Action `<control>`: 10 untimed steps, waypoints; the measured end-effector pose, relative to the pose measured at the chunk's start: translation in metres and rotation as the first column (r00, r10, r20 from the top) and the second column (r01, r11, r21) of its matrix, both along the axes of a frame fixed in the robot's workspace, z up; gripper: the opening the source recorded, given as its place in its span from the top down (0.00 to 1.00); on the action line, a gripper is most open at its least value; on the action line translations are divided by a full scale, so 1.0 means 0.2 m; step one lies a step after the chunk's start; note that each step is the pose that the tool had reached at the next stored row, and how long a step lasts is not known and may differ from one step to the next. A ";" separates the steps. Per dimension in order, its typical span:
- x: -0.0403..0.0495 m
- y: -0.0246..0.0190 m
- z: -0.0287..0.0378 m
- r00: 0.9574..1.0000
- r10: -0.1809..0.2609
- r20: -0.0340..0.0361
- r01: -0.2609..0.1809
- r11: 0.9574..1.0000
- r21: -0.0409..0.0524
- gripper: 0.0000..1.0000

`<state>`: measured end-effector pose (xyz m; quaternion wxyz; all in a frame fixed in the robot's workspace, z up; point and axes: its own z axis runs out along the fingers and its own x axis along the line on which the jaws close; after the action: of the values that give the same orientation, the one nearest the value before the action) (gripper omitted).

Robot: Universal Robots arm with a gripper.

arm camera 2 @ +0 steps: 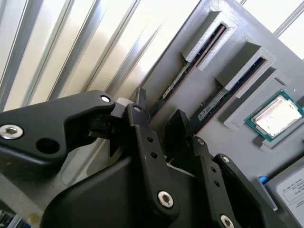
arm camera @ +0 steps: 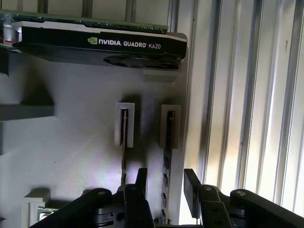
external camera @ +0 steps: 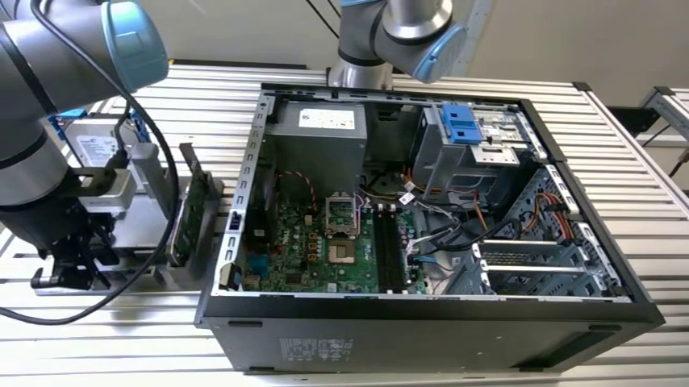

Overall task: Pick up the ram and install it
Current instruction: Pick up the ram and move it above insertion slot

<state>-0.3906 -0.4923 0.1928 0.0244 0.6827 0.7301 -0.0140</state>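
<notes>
Two ram sticks stand on edge in slots of a grey holder (arm camera: 71,142). In both wrist views my gripper (arm camera: 166,187) (arm camera 2: 159,116) is open and straddles one ram stick (arm camera: 168,142) (arm camera 2: 178,78), with a black finger (arm camera: 191,187) on each side and a gap to the stick. The other ram stick (arm camera: 124,142) (arm camera 2: 223,92) stands in the neighbouring slot, outside the fingers. In the exterior view the gripper (external camera: 67,270) hangs low over the holder at the exterior view's left, beside the open computer case (external camera: 431,322).
A graphics card (arm camera: 95,42) (external camera: 185,214) stands upright in the holder beyond the sticks. A processor chip (arm camera 2: 275,116) lies in a recess near them. A silver hard drive (external camera: 97,145) stands behind. The motherboard's dark memory slots (external camera: 386,250) lie inside the case. The table is ribbed metal.
</notes>
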 end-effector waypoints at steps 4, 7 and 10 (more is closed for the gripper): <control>0.000 -0.002 -0.002 1.000 0.000 0.000 0.000 1.000 0.000 0.00; 0.000 -0.004 -0.002 1.000 0.000 0.000 0.000 1.000 0.000 0.00; 0.000 -0.005 -0.002 1.000 0.000 0.000 0.000 1.000 0.000 0.00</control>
<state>-0.3906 -0.4933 0.1925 0.0244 0.6827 0.7301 -0.0140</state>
